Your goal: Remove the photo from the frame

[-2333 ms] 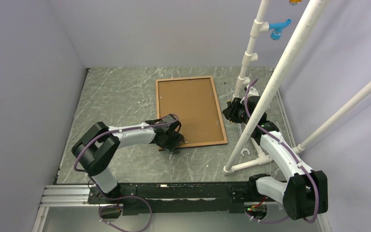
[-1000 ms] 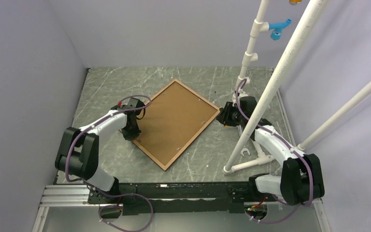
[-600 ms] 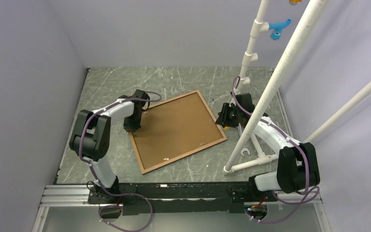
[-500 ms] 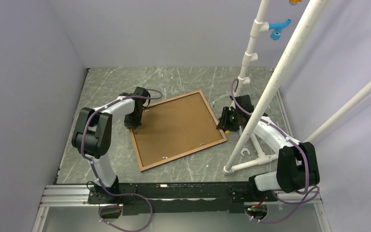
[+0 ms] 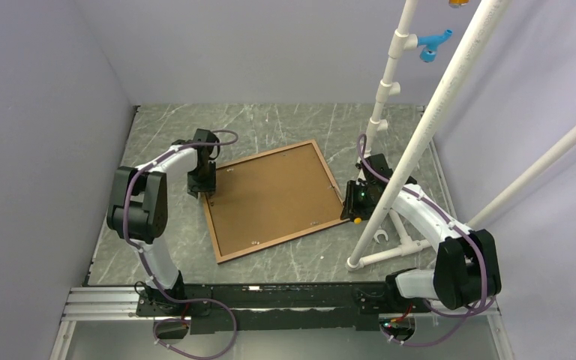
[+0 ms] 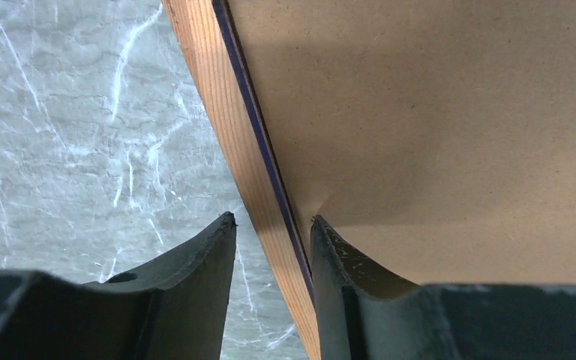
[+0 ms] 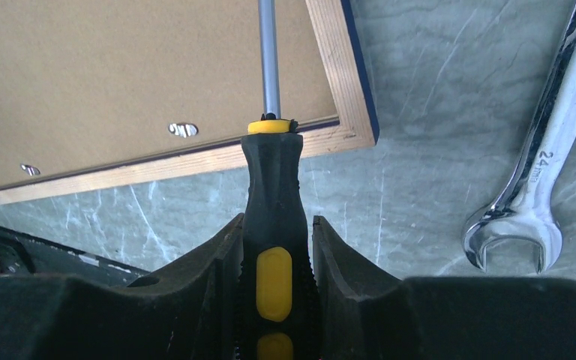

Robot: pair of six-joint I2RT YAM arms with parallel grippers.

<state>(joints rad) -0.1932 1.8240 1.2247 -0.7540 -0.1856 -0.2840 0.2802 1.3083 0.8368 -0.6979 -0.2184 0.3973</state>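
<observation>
The frame (image 5: 267, 154) lies face down and skewed in the middle of the table, its light wooden back rim up. Of the photo (image 5: 274, 196) only the brown back shows inside it. My left gripper (image 5: 202, 185) is at the frame's far left corner and straddles the rim (image 6: 232, 112). Its jaws are open: the right finger (image 6: 334, 251) rests on the photo's back (image 6: 435, 135), the left finger (image 6: 214, 251) stands clear of the rim. My right gripper (image 7: 276, 221) is shut on a black and yellow screwdriver (image 7: 273, 180) at the frame's right corner (image 7: 345, 112). The shaft reaches over the brown back (image 7: 120, 67).
A white pipe stand (image 5: 420, 135) rises just right of the frame, with its foot (image 5: 390, 251) on the table. A steel wrench (image 7: 529, 180) lies beside my right gripper (image 5: 354, 196). Small metal tabs (image 7: 183, 129) sit along the photo's back edge. Grey walls close in on the left and at the back.
The frame has swung from a diagonal lie to a flatter, skewed one. My left gripper went to its far left corner and narrowed its jaws a little. The right gripper with the screwdriver shifted nearer along the right edge.
</observation>
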